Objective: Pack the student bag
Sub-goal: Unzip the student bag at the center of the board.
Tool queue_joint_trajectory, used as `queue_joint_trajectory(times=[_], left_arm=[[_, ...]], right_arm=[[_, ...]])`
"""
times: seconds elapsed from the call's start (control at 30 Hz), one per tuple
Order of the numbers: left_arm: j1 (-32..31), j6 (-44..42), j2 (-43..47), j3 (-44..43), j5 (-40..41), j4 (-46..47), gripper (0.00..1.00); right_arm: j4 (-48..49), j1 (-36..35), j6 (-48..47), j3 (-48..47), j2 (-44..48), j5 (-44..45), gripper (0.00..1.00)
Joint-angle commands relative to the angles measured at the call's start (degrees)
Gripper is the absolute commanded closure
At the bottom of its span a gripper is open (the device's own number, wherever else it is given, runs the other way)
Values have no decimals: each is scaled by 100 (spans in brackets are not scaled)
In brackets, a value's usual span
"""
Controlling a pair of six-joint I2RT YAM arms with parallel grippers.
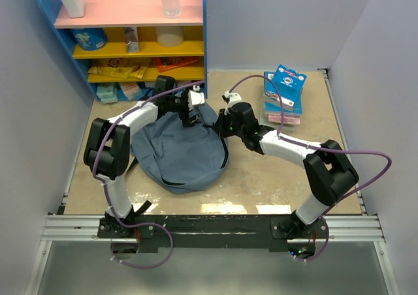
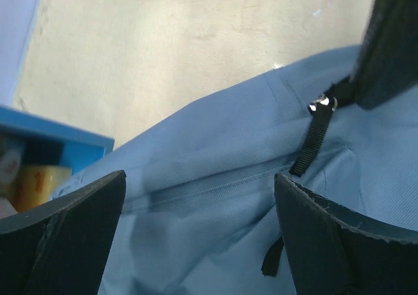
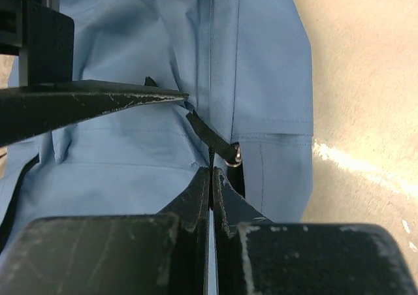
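Nearest the arm bases, a strip of bare table is seen, and on it, left of centre, the student bag is laid flat with its rounded bulk toward the near edge and its far end under both wrists. At that far end the right gripper is pressed fully closed, and the black zipper pull appears to be pinched by the gripper's tips near the metal ring, presumably so that the zipper can be drawn along and the bag opened for packing. Just beside it the left gripper is held wide apart and empty, slate-blue fabric lying between its fingers, apparently placed to steady or lift the cloth against the pull. Open room is judged to lie on the right of the bag, where the table is bare. Beyond the bag's far end the blue shelf unit stands close, so little travel is left that way. A stack of blue boxes is kept well apart in the far right corner.
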State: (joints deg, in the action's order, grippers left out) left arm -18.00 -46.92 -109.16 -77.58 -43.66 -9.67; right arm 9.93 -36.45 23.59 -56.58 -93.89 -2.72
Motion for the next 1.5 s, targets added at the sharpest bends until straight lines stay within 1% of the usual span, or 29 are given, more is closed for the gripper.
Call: queue_joint_trajectory(times=[0.0, 0.07, 0.3, 0.37, 0.4, 0.43, 0.5, 0.6, 0.7, 0.73, 0.8, 0.9, 1.03, 1.07, 1.13, 1.17, 1.2, 1.33, 1.37, 1.4, 1.47], left_arm=[[60, -1687, 150, 331, -950, 545, 0], [95, -2082, 62, 253, -1144, 449, 1], [60, -3006, -429, -178, -1294, -16, 4], [-28, -3086, -526, -248, -1128, 9, 7], [-54, -3174, -657, -397, -1040, -121, 9], [-89, -3262, -737, -485, -1013, -236, 15], [-125, -3359, -982, -783, -882, -465, 21], [-177, -3587, -1246, -1144, -750, -842, 34], [-265, -3868, -1449, -1451, -512, -1229, 73], [-300, -3904, -1511, -1566, -451, -1369, 99], [-327, -3869, -1642, -1899, -363, -1747, 100], [-327, -3650, -1643, -2024, -310, -1863, 100], [-292, -3106, -1442, -1972, -91, -1688, 100], [-274, -2808, -1380, -1858, 58, -1487, 100], [-204, -2534, -1204, -1752, 278, -1310, 100], [-178, -2202, -1151, -1682, 505, -1153, 100], [-99, -2077, -1073, -1690, 595, -1168, 100], [252, -1445, -958, -1892, 683, -1519, 100], [331, -1173, -931, -1997, 657, -1703, 100], [489, -1092, -888, -2015, 640, -1809, 100], [604, -900, -661, -1902, 630, -2072, 100]], right_arm=[[378, 59, 215, 226, 345, -88, 100], [482, 85, 277, 331, 362, -97, 100], [755, 120, 541, 498, 345, -290, 100], [773, 129, 576, 481, 353, -325, 100], [773, 120, 593, 472, 380, -334, 100], [782, 120, 602, 472, 406, -343, 100], [791, 129, 637, 481, 467, -369, 100], [808, 129, 690, 560, 608, -448, 100], [844, 129, 752, 700, 749, -457, 100], [835, 120, 752, 744, 819, -449, 100], [817, 129, 761, 797, 881, -387, 100], [773, 129, 726, 832, 942, -273, 100], [589, 129, 699, 824, 1012, 52, 100], [449, 129, 664, 815, 1074, 131, 100], [291, 138, 611, 824, 1170, 307, 100], [177, 129, 559, 841, 1293, 386, 100], [115, 138, 532, 867, 1355, 473, 100], [-132, 138, 497, 1034, 1654, 588, 100], [-184, 147, 506, 1061, 1698, 597, 100], [-211, 155, 514, 1078, 1768, 606, 100], [-264, 155, 541, 1157, 1821, 624, 100]])
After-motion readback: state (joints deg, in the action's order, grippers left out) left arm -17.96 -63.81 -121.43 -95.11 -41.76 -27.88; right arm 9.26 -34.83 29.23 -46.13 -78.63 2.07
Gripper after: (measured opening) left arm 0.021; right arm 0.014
